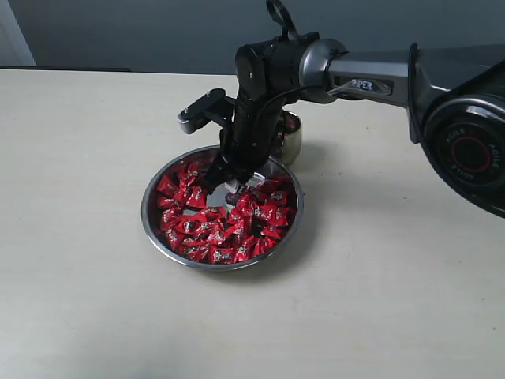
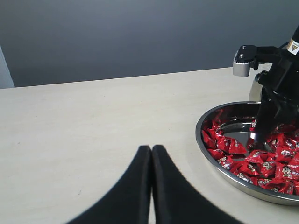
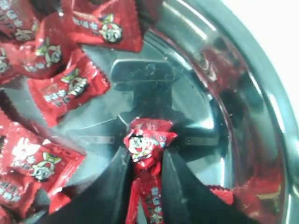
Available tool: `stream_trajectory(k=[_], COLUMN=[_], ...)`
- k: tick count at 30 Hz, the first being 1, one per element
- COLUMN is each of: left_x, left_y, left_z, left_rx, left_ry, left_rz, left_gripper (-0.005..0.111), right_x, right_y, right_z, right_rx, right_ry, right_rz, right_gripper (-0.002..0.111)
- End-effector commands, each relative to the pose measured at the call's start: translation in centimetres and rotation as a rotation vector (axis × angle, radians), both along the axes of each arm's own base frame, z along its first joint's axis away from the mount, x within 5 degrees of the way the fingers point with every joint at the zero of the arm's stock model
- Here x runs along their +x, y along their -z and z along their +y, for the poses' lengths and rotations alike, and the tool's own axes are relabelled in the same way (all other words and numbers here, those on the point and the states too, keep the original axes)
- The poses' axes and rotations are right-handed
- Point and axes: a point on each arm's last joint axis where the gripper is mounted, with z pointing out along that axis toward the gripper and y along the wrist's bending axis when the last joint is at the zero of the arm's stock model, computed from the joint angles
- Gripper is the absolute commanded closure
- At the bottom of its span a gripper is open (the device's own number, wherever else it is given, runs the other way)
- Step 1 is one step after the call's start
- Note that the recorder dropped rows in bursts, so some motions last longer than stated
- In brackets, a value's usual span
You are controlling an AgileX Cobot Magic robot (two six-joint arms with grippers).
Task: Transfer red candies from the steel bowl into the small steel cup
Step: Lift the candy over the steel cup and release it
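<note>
In the steel bowl (image 1: 145,209), your right gripper (image 1: 223,180) stands tip-down with its jaws pinching one candy (image 3: 147,140) on a bare patch among the red candies (image 1: 205,229); this looks like the grasp step. Your left gripper (image 2: 152,149) is closed and empty over the table (image 2: 70,130), well apart. Next you need a straight lift clear of the rim, then a short carry to the small steel cup (image 1: 293,139) just behind the bowl.

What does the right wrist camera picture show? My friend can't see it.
Two black fingers pinch one red candy inside a shiny steel bowl. More red candies lie scattered to one side.
</note>
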Motion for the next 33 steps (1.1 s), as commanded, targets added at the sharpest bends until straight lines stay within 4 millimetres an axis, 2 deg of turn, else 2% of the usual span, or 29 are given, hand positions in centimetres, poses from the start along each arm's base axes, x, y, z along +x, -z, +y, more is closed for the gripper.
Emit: stream_trajectory(k=[1, 9, 15, 24, 33], left_x=[0.0, 0.0, 0.0, 0.0, 0.0], left_y=[-0.1, -0.1, -0.1, -0.1, -0.1], left_z=[0.0, 0.0, 0.0, 0.0, 0.0], left_rx=[-0.002, -0.002, -0.002, -0.002, -0.002], left_ry=[0.007, 0.007, 0.007, 0.007, 0.007], left_rz=[-0.01, -0.01, -0.01, -0.01, -0.01], left_gripper=[0.106, 0.106, 0.106, 0.106, 0.106], right_x=[0.1, 0.1, 1.5, 4.3, 4.4], right_y=[-2.4, -6.6, -9.7, -9.4, -9.4], right_z=[-0.2, -0.2, -2.3, -7.0, -7.4], right_rx=[0.029, 0.103, 0.1, 0.067, 0.084], right_ry=[0.003, 0.009, 0.072, 0.252, 0.274], right_rz=[-0.05, -0.157, -0.301, -0.297, -0.281], right_gripper=[0.109, 0.109, 0.109, 0.109, 0.106])
